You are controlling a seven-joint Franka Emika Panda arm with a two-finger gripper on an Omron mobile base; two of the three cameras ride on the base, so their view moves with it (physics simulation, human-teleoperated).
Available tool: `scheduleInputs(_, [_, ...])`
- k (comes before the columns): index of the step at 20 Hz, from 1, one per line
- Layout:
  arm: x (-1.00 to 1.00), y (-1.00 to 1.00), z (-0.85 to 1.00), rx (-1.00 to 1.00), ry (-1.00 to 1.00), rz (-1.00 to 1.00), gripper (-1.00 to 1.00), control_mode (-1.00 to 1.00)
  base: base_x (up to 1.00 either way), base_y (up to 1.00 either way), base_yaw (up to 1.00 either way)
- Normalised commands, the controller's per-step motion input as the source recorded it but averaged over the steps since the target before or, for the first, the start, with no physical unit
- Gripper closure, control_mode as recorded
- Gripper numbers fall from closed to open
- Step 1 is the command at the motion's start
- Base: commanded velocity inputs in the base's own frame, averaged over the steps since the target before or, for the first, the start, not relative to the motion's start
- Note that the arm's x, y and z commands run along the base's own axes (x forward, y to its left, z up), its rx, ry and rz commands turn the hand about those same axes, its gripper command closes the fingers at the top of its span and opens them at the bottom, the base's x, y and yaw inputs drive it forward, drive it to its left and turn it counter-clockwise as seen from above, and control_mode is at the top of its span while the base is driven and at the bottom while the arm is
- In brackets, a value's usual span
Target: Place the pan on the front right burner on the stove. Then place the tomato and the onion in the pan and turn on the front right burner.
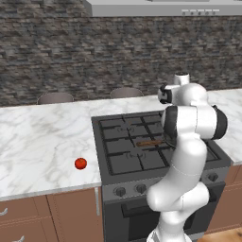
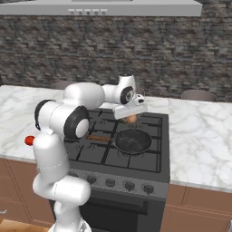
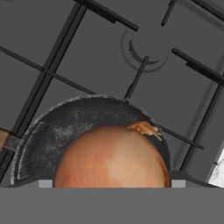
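Left base view: the tomato [image 1: 81,163] lies on the counter [image 1: 42,137], well apart from the hand. Right base view: the gripper [image 2: 131,116] hangs above the pan [image 2: 132,141] on the stove [image 2: 149,158], pinching the onion [image 2: 131,119]. Hand view: the onion sits between the fingers, pan beneath. Next, probably, release it.

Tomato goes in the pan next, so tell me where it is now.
The tomato lies on the marble counter left of the stove in the left base view, near the front edge.
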Motion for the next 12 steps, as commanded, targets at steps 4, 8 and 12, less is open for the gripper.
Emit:
scheduleInputs(4, [-0.01, -0.24, -0.37, 0.02, 0.04, 0.00, 1.00, -1.00, 0.00, 0.00, 0.00])
scheduleInputs(8, [0.00, -0.21, -0.33, 0.02, 0.04, 0.00, 1.00, -1.00, 0.00, 0.00, 0.00])
scheduleInputs(12, [0.00, -0.14, -0.26, 0.03, 0.03, 0.00, 1.00, -1.00, 0.00, 0.00, 0.00])
